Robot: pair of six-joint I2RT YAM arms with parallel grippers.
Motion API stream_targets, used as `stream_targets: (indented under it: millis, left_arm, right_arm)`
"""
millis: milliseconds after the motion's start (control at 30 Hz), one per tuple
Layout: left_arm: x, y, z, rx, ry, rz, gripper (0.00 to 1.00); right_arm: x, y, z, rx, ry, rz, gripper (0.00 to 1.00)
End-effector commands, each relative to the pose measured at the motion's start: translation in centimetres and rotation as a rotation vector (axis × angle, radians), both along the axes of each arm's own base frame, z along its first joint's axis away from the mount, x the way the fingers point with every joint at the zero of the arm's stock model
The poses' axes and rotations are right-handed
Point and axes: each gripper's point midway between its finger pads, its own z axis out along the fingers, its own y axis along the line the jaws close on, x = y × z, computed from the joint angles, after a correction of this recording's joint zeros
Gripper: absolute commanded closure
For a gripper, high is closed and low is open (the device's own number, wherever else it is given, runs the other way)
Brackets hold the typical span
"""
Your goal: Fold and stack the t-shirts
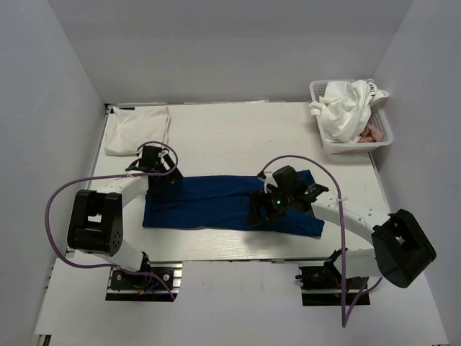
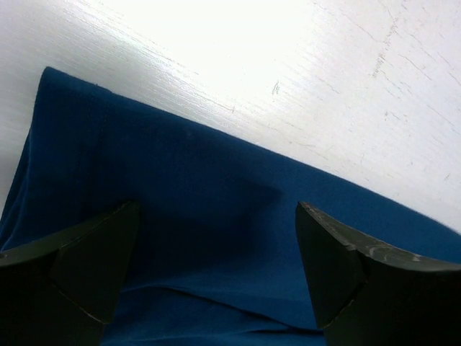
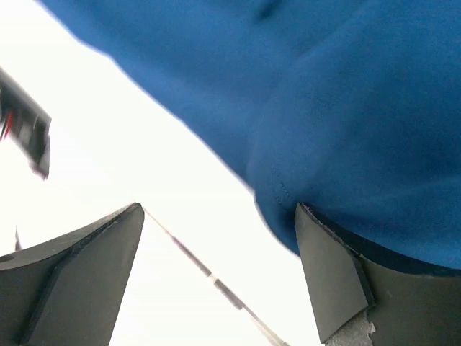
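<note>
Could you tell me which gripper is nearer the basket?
Right: right gripper over the navy t-shirt's right half, basket beyond it; left gripper at the shirt's left end.

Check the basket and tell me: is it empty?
No, the basket holds a crumpled white tee and some pink cloth.

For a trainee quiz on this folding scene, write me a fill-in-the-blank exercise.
1. The t-shirt under the left gripper and right gripper is ____ in colour.
2. The folded white t-shirt lies at the table's far ____ corner.
3. The crumpled white t-shirts sit in a mesh ____.
4. Both grippers stand ____.
Missing: blue; left; basket; open.
</note>
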Motion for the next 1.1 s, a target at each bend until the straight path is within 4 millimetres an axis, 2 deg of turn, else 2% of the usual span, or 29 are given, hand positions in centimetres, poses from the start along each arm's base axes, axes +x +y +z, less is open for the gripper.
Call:
stream_targets:
  millis: [0, 67, 167, 233, 267, 300, 333, 400, 500, 600, 633, 667, 700, 733, 767, 800, 833, 867, 900, 967, 1000, 1033, 1067]
  left_arm:
    - [-2.5, 1.3, -2.1, 0.059, 0.095, 0.008, 0.0]
    - [-2.5, 1.3, -2.1, 0.059, 0.095, 0.008, 0.0]
    - [-2.1, 1.2, -1.5, 0.057, 0.076, 0.009, 0.0]
    - [-1.8, 1.2, -1.0, 0.061, 0.065, 0.0, 0.0]
    - [-2.1, 1.3, -1.1, 0.062, 0.076, 0.0, 0.0]
    - [-2.0, 1.4, -0.8, 0.071, 0.079, 0.004, 0.0]
    - [-1.6, 1.5, -0.5, 0.077, 0.068, 0.009, 0.0]
    - [-1.8, 1.6, -0.3, 0.077, 0.071, 0.009, 0.0]
    - [-2.0, 2.4, -0.4, 0.118, 0.077, 0.032, 0.0]
    - [-2.6, 3.4, -0.7, 0.165, 0.113, 0.063, 0.0]
    - [-3.2, 3.5, -1.2, 0.17, 0.144, 0.061, 0.0]
    - [-3.1, 3.6, -1.2, 0.175, 0.143, 0.076, 0.0]
    - [-3.1, 3.6, -1.2, 0.175, 0.143, 0.076, 0.0]
    - [-3.5, 3.4, -1.5, 0.158, 0.153, 0.082, 0.0]
    - [-4.2, 3.3, -2.1, 0.147, 0.173, 0.087, 0.0]
    - [-4.7, 2.7, -2.5, 0.132, 0.187, 0.068, 0.0]
    - [-5.0, 2.7, -2.4, 0.126, 0.185, 0.079, 0.0]
    - [-6.3, 2.8, -2.9, 0.126, 0.217, 0.089, 0.0]
    - [-6.7, 2.4, -2.4, 0.113, 0.208, 0.102, 0.0]
    - [-8.5, 1.5, -2.6, 0.072, 0.225, 0.078, 0.0]
    - [-9.2, -0.3, -2.4, -0.001, 0.228, 0.025, 0.0]
    - [-9.5, -1.7, -1.3, -0.07, 0.197, -0.018, 0.0]
    - [-10.9, -3.1, -1.2, -0.127, 0.208, -0.066, 0.0]
  right_arm:
    - [-4.4, 0.9, 1.8, 0.054, 0.099, 0.126, 0.1]
    - [-3.6, 1.4, 3.7, 0.088, 0.031, 0.128, 0.1]
    - [-0.9, 0.9, 5.1, 0.053, -0.091, 0.022, 0.1]
    - [1.4, -0.4, 4.5, -0.026, -0.139, -0.118, 0.1]
    - [1.7, -0.8, 4.4, -0.051, -0.132, -0.159, 0.1]
    - [3.2, -2.3, 3.6, -0.126, -0.169, -0.249, 0.1]
    - [3.5, -2.6, 3.2, -0.146, -0.135, -0.31, 0.1]
    - [4.2, -4.5, 1.8, -0.244, -0.125, -0.39, 0.1]
    - [4.1, -5.8, -1.0, -0.32, -0.053, -0.451, 0.1]
    - [5.2, -7.3, -3.6, -0.401, -0.028, -0.517, 0.1]
    - [6.1, -8.1, -3.8, -0.426, -0.042, -0.543, 0.1]
    - [6.8, -7.9, -3.7, -0.426, -0.055, -0.536, 0.1]
    - [7.1, -8.4, -5.3, -0.482, -0.043, -0.524, 0.1]
    - [7.6, -8.5, -5.5, -0.492, -0.043, -0.533, 0.1]
    - [9.1, -8.3, -5.1, -0.478, -0.052, -0.547, 0.1]
    - [9.1, -8.6, -6.8, -0.519, -0.017, -0.529, 0.1]
    - [10.3, -8.3, -6.7, -0.503, -0.024, -0.541, 0.1]
    - [11.1, -8.3, -6.8, -0.504, -0.031, -0.546, 0.1]
    - [12.2, -9.4, -8.4, -0.56, -0.01, -0.56, 0.1]
    - [15.2, -9.6, -7.9, -0.583, -0.06, -0.572, 0.1]
    - [15.9, -11.5, -10.2, -0.688, -0.05, -0.56, 0.1]
    - [19.9, -10.5, -8.2, -0.66, -0.127, -0.589, 0.1]
    - [21.0, -10.7, -9.2, -0.677, -0.125, -0.572, 0.1]
